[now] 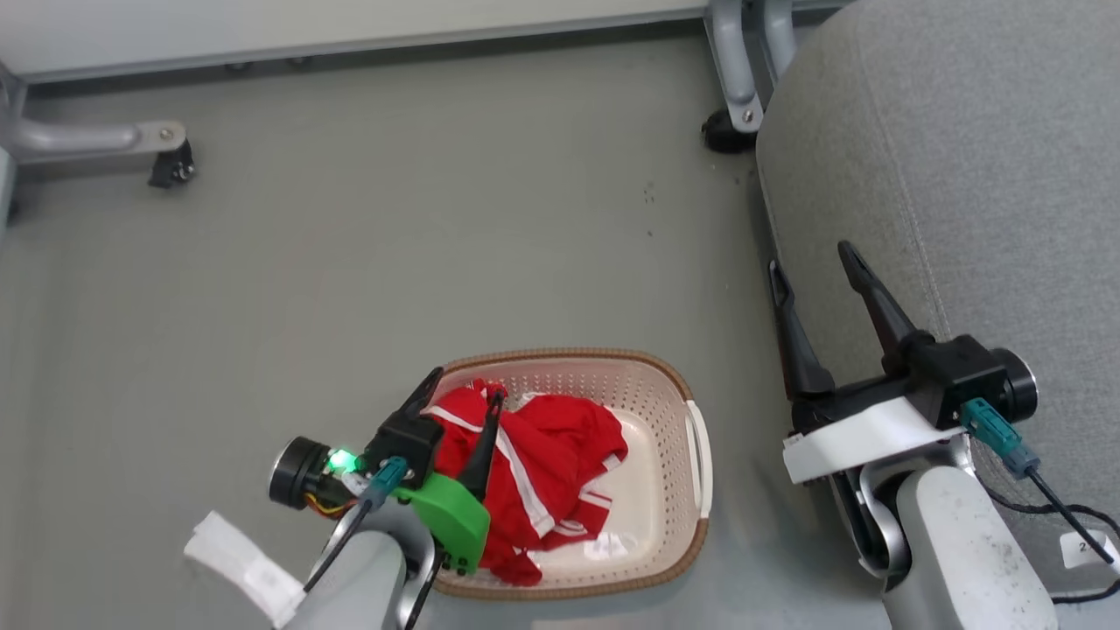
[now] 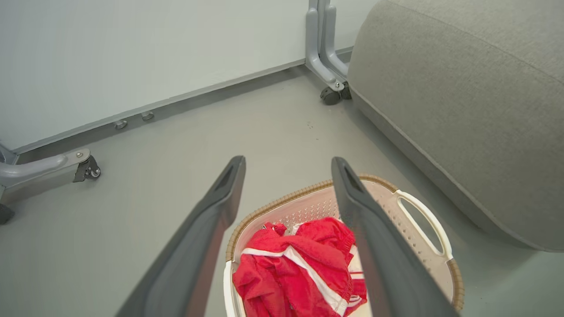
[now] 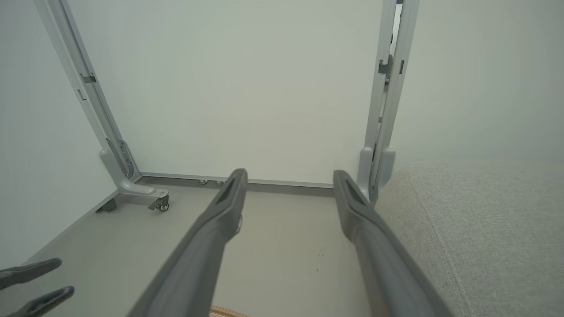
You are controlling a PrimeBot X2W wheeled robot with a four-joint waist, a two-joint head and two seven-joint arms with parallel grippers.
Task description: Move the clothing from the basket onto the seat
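Observation:
The cream-white basket (image 1: 674, 420) with a brown rim stands on the floor at the lower middle of the head view. Red clothing (image 1: 542, 464) with white stripes lies crumpled in its left half. My left gripper (image 1: 465, 387) hangs open over the basket's left side, above the clothing, holding nothing. The left wrist view shows the clothing (image 2: 295, 268) in the basket (image 2: 423, 246) between and below the spread fingers (image 2: 220, 202). My right gripper (image 1: 814, 262) stands open beside the front edge of the grey seat (image 1: 962, 175), nothing in it. The seat (image 3: 484, 229) fills the right wrist view's right side.
Grey metal frame legs with castors stand at the back left (image 1: 171, 162) and back middle (image 1: 731, 122) by a pale wall panel. Bare grey floor (image 1: 420, 245) lies between them and the basket. A dark cable (image 1: 1050, 507) trails from my right wrist over the seat.

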